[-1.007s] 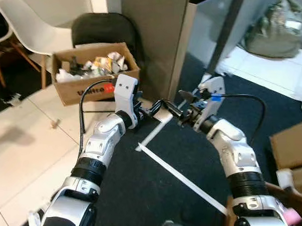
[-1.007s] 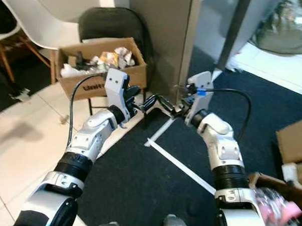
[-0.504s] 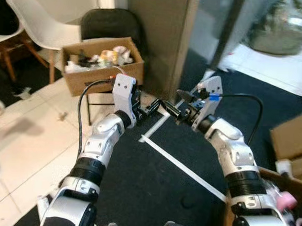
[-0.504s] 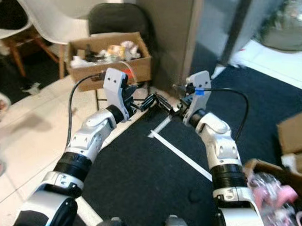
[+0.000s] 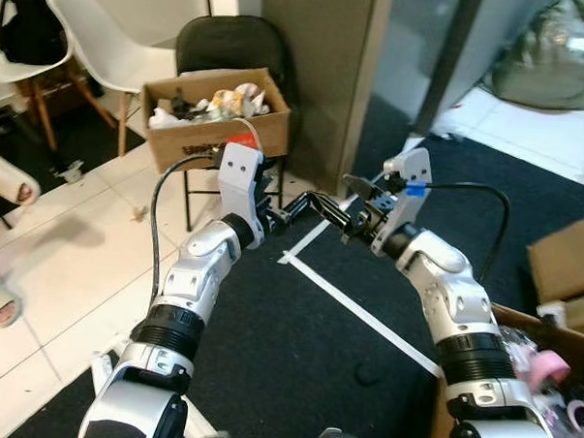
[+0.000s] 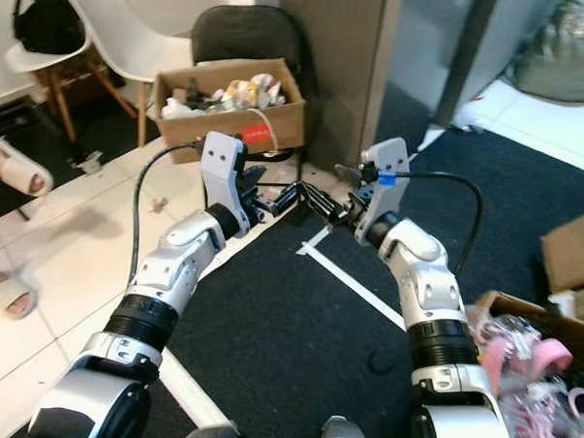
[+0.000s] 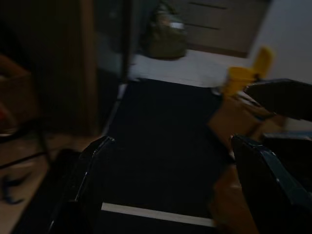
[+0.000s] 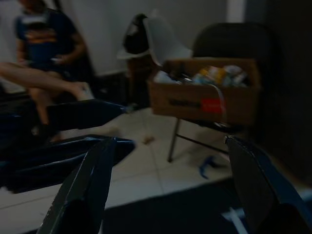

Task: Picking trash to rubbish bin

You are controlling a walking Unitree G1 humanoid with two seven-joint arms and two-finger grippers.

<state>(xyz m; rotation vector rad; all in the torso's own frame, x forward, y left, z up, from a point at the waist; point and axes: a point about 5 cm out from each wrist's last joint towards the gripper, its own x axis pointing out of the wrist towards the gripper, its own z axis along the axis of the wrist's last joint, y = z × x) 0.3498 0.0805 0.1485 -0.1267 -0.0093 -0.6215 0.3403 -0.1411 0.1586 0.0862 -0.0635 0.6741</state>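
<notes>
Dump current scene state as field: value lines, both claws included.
bin: cardboard box full of trash, resting on a dark chair
left claw: raised ahead of the torso, open, holding nothing
right claw: raised opposite the left one, open, holding nothing
floor: dark carpet with white tape line; pale tiles on the robot's left
loose litter: small scraps on tiles
other: white chair; person's sandalled feet at the left edge
</notes>
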